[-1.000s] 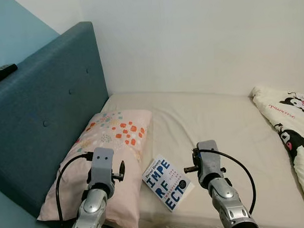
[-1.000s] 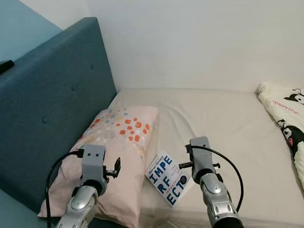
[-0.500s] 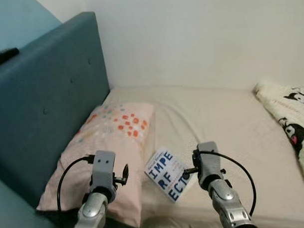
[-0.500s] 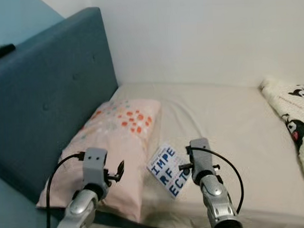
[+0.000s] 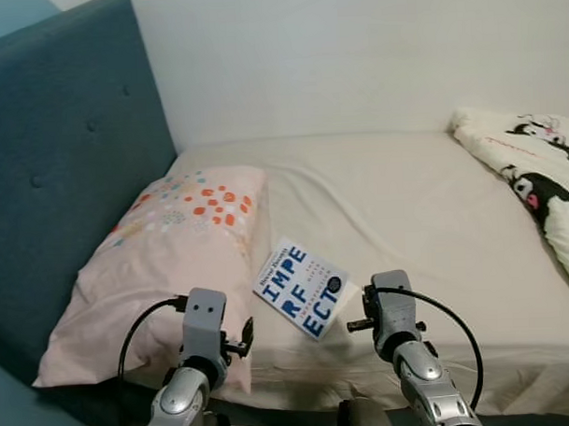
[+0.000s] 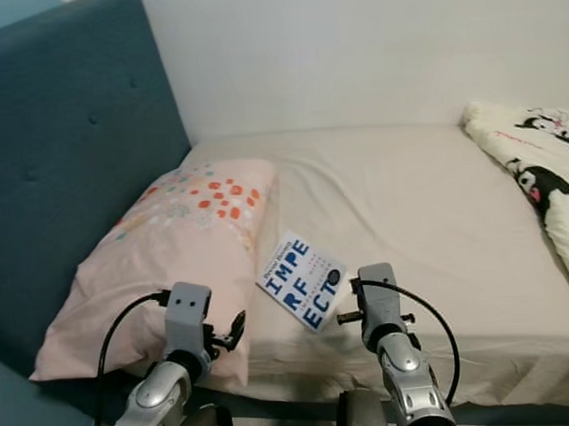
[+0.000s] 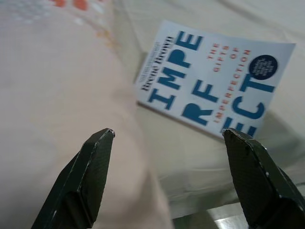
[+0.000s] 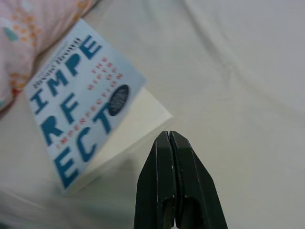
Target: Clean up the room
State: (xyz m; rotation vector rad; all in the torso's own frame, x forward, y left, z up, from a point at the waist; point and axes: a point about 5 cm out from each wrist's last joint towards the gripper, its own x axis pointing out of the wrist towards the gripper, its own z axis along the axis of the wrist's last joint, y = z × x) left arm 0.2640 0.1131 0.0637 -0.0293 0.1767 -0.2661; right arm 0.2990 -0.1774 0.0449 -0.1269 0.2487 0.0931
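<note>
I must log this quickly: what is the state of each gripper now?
Left gripper: open, holding nothing, above the pillow edge, to the left of the book.
Right gripper: closed, holding nothing, beside the book.

We see a book (image 5: 300,288) w/ white cover, big blue block letters, small red txt and a dark blue dot. Pillow (image 5: 155,256) is pale pink w/ scattered orange, red and teal spots near its far end. Bed (image 5: 425,208) sheet is plain cream. Headboard (image 5: 58,146) is dark teal w/ buttons. Blanket (image 5: 535,167) is cream w/ black cartoon figures and pink bits. Wall (image 5: 354,52) is off-white.
</note>
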